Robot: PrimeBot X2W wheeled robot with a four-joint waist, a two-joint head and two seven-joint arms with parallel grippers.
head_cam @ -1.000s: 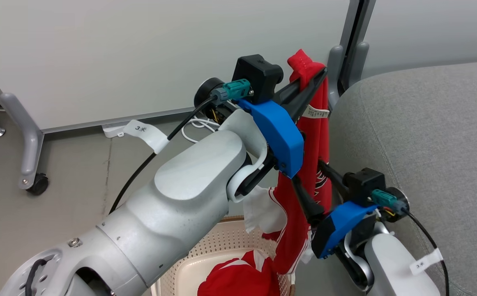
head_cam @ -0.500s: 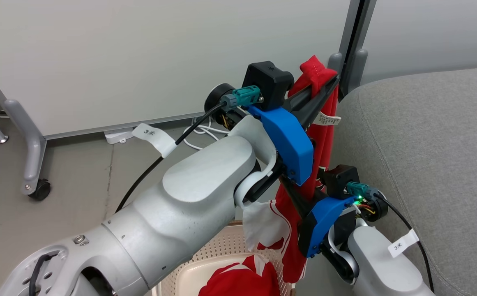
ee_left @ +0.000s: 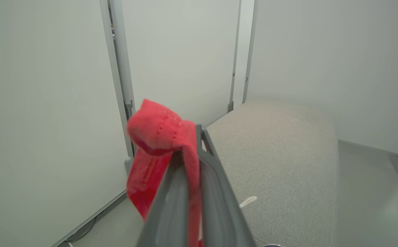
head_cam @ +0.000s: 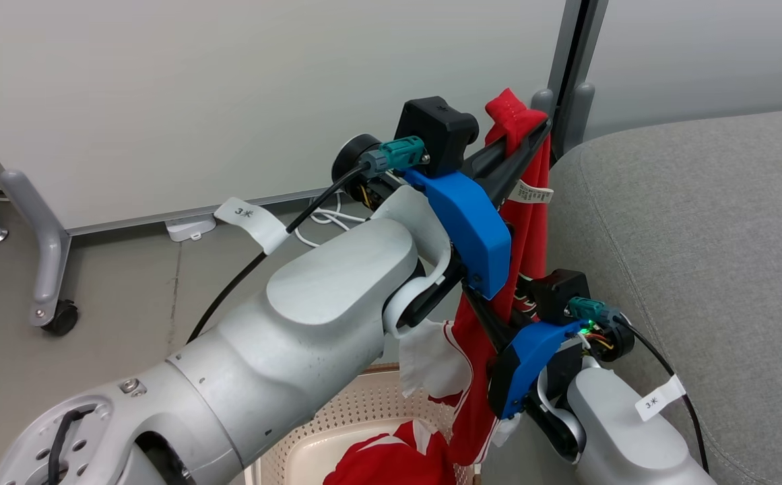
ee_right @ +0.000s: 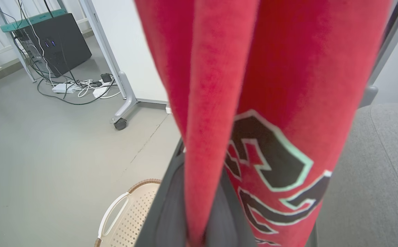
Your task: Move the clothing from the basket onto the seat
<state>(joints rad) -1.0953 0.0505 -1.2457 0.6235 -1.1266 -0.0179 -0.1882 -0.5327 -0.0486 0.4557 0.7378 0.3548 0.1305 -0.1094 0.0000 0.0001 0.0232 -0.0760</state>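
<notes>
Lettering [ee_right: 275,151] on clothing [ee_right: 205,85], right wrist view

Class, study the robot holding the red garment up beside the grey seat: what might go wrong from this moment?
The left gripper pinches just a small fold at the top of the red garment; it may slip free. The garment's lower end hangs near the basket rim beside the second garment and might snag it. Swung across, it may catch the seat edge.

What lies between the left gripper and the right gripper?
In the head view, the red garment hangs from left gripper down to right gripper; both pinch it.
</notes>
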